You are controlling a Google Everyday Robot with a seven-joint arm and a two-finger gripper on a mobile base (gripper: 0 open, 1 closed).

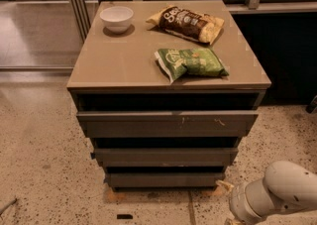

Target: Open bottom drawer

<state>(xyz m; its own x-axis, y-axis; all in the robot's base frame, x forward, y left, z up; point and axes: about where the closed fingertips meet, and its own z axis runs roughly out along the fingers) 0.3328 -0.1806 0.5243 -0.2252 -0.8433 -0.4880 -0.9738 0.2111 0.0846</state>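
The bottom drawer (166, 179) is a plain dark grey handleless front, lowest of three on the cabinet. It stands shut, set back under the middle drawer front (166, 156). The top drawer front (166, 122) is widest and has pale scratch marks. My white arm (272, 194) comes in at the lower right corner, its wrist end (240, 206) just right of and below the bottom drawer's right corner, apart from it. My gripper is partly in view, a pale finger showing near that corner.
On the cabinet top (119, 65) lie a white bowl (117, 18), a brown chip bag (188, 22) and a green chip bag (190, 63). Speckled floor (44, 159) surrounds the cabinet. A dark wall panel (287, 55) is to the right, a glass partition (34, 26) to the left.
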